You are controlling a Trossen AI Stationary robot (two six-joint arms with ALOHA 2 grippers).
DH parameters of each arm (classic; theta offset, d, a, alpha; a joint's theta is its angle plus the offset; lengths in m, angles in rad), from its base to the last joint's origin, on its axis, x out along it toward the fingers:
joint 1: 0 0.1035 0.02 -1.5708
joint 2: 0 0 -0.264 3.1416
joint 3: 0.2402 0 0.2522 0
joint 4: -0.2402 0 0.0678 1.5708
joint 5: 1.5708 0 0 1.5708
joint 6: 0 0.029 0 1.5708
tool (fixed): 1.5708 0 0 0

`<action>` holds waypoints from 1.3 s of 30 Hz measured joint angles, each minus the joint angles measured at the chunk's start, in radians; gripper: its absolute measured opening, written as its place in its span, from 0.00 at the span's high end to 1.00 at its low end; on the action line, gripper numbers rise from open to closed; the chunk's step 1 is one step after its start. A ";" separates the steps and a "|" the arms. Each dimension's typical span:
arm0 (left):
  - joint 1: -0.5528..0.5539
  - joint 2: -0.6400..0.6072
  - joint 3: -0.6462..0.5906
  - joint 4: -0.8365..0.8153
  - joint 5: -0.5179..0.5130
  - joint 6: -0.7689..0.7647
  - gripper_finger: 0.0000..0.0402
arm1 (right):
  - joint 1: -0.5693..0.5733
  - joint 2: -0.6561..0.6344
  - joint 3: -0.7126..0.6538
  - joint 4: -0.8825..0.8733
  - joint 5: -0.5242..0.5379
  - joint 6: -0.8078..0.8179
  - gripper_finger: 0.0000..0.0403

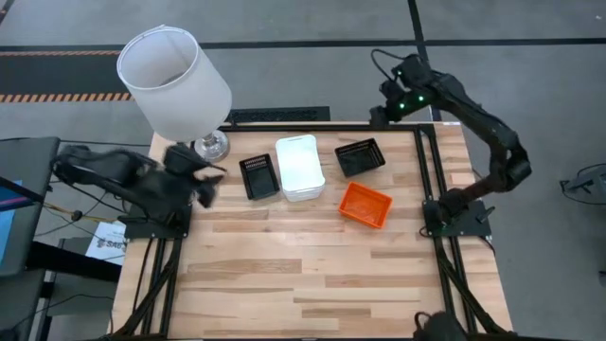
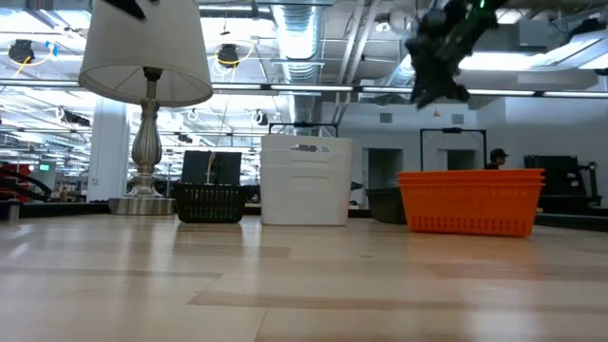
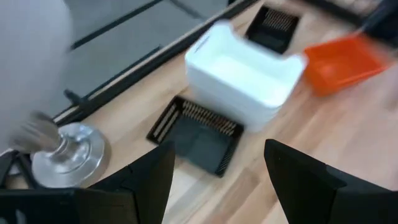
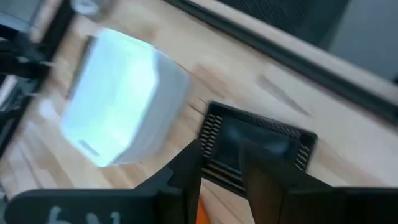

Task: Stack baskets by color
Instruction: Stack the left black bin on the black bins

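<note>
On the wooden desk [image 1: 312, 275], your right end effector [image 1: 390, 95] is hovering released above the black basket [image 1: 360, 157]; left end effector [image 1: 210, 185] is gaping empty.

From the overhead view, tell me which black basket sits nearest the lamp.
The black basket left of the white stack, closest to the lamp's base. The other black basket lies right of the white stack.

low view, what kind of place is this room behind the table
Probably an industrial lab or workshop hall. The low view shows exposed ceiling ducts and hanging lights beyond the wooden table, and the high view shows hazard-striped floor tape on bare concrete.
</note>
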 joint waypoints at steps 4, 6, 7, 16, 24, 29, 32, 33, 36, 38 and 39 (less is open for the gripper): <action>0.055 0.096 -0.137 0.158 0.012 0.030 0.41 | 0.075 -0.058 0.033 0.010 0.025 0.027 0.68; 0.095 0.151 -0.203 0.280 0.045 0.124 0.41 | 0.108 -0.080 0.033 0.012 0.028 0.045 0.68; 0.116 0.181 -0.236 0.344 0.078 0.181 0.41 | 0.124 -0.089 0.033 0.010 0.029 0.057 0.68; 0.325 0.415 -0.391 0.712 0.226 0.581 0.41 | 0.225 -0.108 0.033 -0.025 0.033 0.087 0.68; 0.484 0.564 -0.419 0.858 0.436 0.765 0.41 | 0.274 -0.100 0.032 -0.059 0.033 0.087 0.68; 0.523 0.660 -0.419 0.851 0.559 0.794 0.41 | 0.284 -0.101 0.032 -0.066 0.034 0.087 0.68; 0.529 0.688 -0.418 0.856 0.710 0.760 0.41 | 0.294 -0.101 0.032 -0.068 0.034 0.087 0.68; 0.524 0.689 -0.415 0.858 0.784 0.737 0.41 | 0.297 -0.101 0.032 -0.069 0.034 0.087 0.68; 0.481 0.684 -0.415 0.861 0.986 0.651 0.41 | 0.306 -0.101 0.032 -0.075 0.034 0.087 0.68; 0.442 0.669 -0.421 0.862 1.087 0.589 0.41 | 0.312 -0.101 0.032 -0.075 0.034 0.087 0.68; 0.421 0.657 -0.421 0.887 1.125 0.557 0.41 | 0.314 -0.101 0.032 -0.073 0.034 0.087 0.68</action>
